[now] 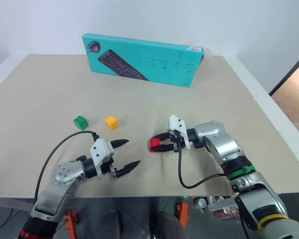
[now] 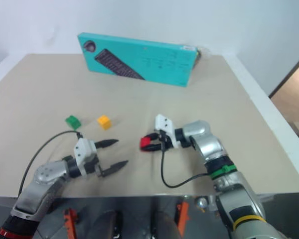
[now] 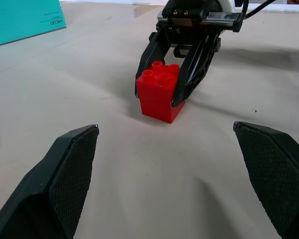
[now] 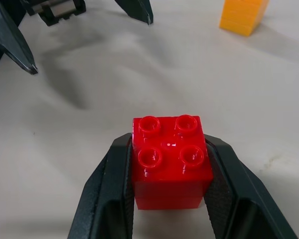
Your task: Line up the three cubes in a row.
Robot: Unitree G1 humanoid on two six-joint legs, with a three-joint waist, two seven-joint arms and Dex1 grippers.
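Sitting toward the left of the beige surface (image 1: 139, 99), the green cube (image 1: 80, 122) and yellow cube (image 1: 111, 122) lie side by side, slightly apart. Nearer the front edge, the left pincer (image 1: 124, 155) holds its fingers wide apart, gripping nothing. Right of it, across bare surface, the right pincer (image 1: 157, 144) is clamped on the red cube (image 1: 154, 143). The teal keyboard box (image 1: 142, 59) stands well behind.

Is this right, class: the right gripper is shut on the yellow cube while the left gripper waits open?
Not quite. The right gripper is shut on the red cube, as the right wrist view shows. The yellow cube sits free beside the green one. The left gripper is indeed open.
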